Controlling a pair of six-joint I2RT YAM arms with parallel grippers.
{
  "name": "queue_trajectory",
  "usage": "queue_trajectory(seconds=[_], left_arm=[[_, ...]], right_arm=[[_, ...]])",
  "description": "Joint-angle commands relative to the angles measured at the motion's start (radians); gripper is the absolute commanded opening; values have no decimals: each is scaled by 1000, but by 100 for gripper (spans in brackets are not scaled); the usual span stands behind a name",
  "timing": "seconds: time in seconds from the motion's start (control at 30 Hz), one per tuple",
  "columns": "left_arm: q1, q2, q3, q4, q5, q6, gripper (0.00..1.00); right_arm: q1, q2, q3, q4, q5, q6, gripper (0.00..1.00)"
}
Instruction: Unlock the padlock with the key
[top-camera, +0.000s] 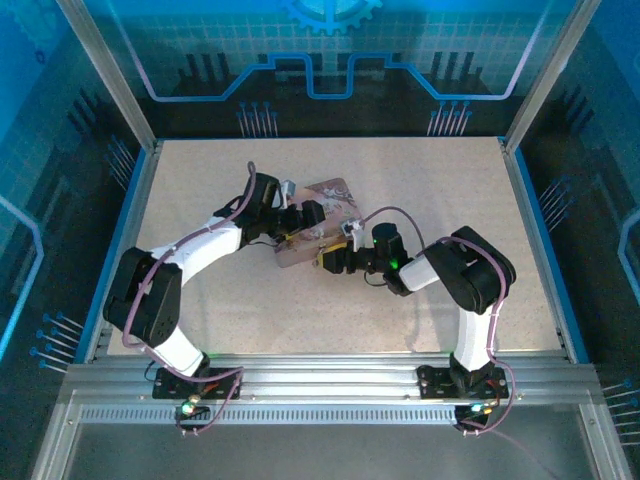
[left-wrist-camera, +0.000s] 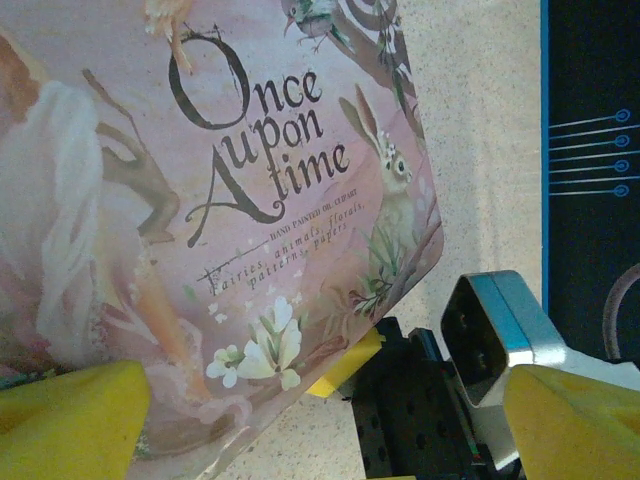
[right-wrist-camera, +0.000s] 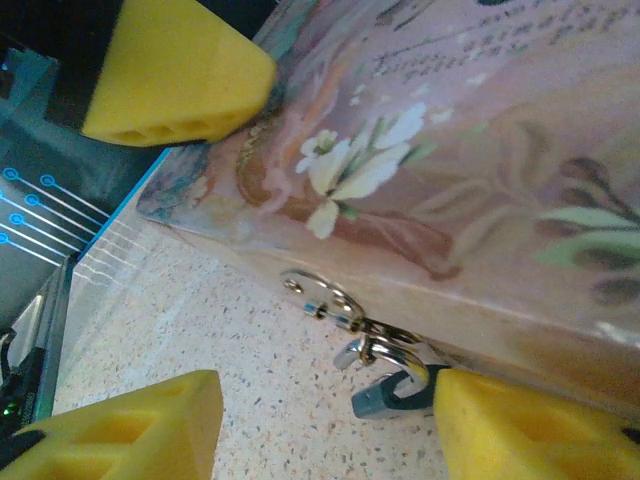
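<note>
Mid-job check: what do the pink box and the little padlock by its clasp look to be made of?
Pink box: probably thin sheet metal. It has a printed picture with a soft satin sheen and a rounded, pressed-looking corner.
Padlock: metal, grey-silver and polished, with bright glints on its shackle.

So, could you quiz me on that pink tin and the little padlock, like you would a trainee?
1. True or false: the lid of the pink tin reads "Once upon a time".
2. Where is the padlock? A) hooked to the clasp on the tin's side; B) lying loose far from the tin; C) on top of the lid.
3. Fill in: the right gripper has ____ fingertips.
Key: 1 true; 2 A; 3 yellow.
</note>
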Motion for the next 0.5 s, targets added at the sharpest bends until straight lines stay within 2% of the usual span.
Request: queue_trajectory(seconds=[0.0, 0.47], left_arm=[[-11, 21, 26, -16, -8, 25, 92], [-14, 26, 28, -11, -7, 16, 92]], right_arm=[[7, 21, 19, 55, -34, 1, 57], [10, 72, 40, 73, -37, 15, 57]])
